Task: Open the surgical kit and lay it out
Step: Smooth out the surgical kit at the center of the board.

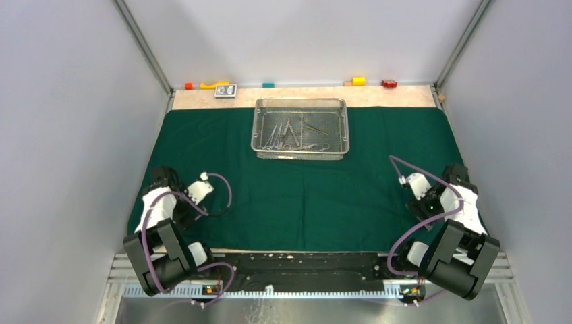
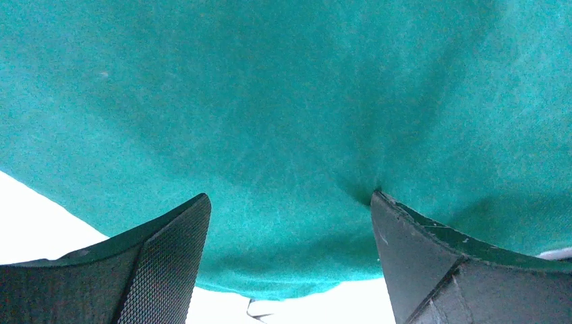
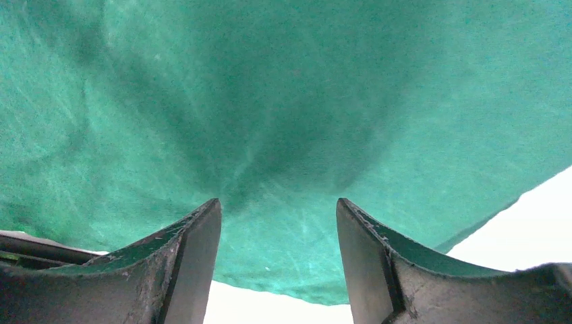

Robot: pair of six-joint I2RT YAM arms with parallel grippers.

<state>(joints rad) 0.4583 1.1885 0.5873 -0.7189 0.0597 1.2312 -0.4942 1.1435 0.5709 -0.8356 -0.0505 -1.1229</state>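
Note:
The dark green cloth (image 1: 303, 196) lies spread flat over the table. The silver wire-mesh tray (image 1: 300, 102) stands on it at the back centre, with several slim steel instruments (image 1: 290, 133) piled inside. My left gripper (image 1: 182, 206) is low over the cloth's near left part. In the left wrist view it (image 2: 290, 196) is open, its right fingertip (image 2: 388, 216) denting the cloth (image 2: 270, 101) near the cloth's edge. My right gripper (image 1: 423, 202) is low over the near right part. In the right wrist view it (image 3: 278, 200) is open over the cloth (image 3: 283, 101), with nothing between the fingers.
Small coloured blocks line the back ledge: red (image 1: 188, 86), orange-yellow (image 1: 214, 85), teal (image 1: 268, 85), yellow (image 1: 358, 80), red (image 1: 388, 84), plus a small grey card (image 1: 226, 90). A bare tan strip of table (image 1: 391, 96) shows behind the cloth. Grey walls close both sides.

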